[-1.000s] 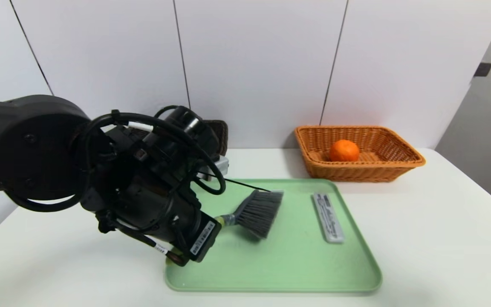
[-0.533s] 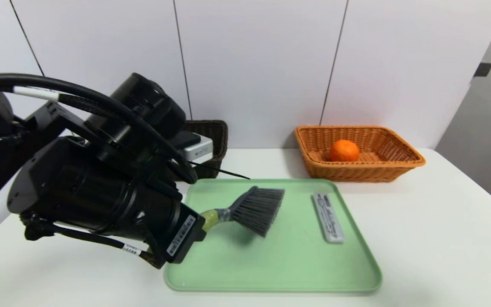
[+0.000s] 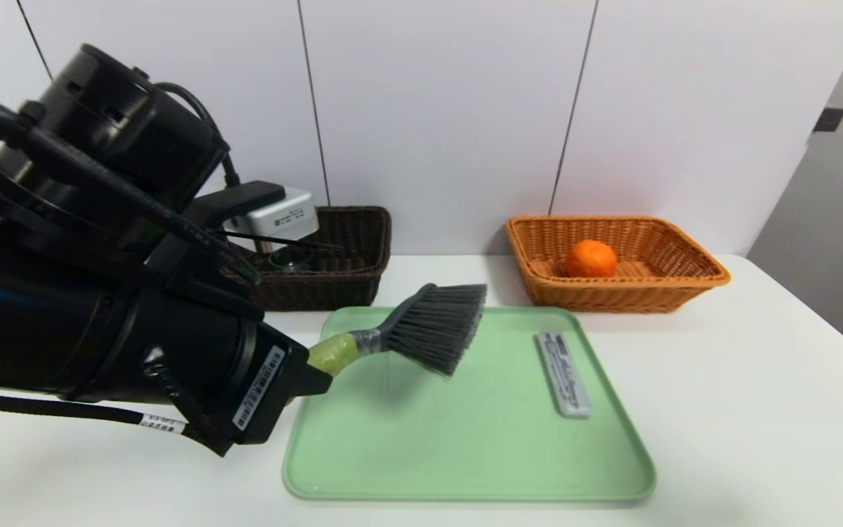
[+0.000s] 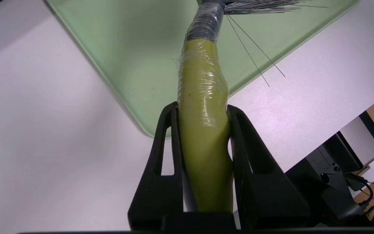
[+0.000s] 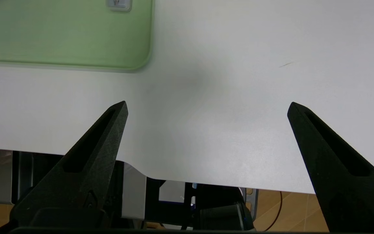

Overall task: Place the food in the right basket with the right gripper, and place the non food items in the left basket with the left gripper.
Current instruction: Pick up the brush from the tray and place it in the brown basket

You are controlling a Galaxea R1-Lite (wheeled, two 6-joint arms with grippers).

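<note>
The bulky black left arm fills the near left of the head view, hiding the table's left side and part of the dark brown woven left basket [image 3: 334, 256] at the back edge; what lies inside that basket is hard to make out.

The left gripper [image 4: 201, 112] is clamped tight on the brush [image 3: 421, 333], both black fingers [image 4: 164, 143] pressed against its yellow-green, film-wrapped handle. Only the handle's tip and the fanned grey bristles show past the wrist. Since a second ago the brush has risen off the green tray [image 3: 465, 468] and now hangs above its far left corner.

A flat grey rectangular bar [image 3: 563, 373] lies along the tray's right edge. An orange [image 3: 591, 258] sits in the tan wicker right basket [image 3: 685, 282] at the table's far right.

The right gripper [image 5: 206, 107] hovers over the white table [image 5: 239, 97], near its front edge, its pointed fingers spread wide and empty.
</note>
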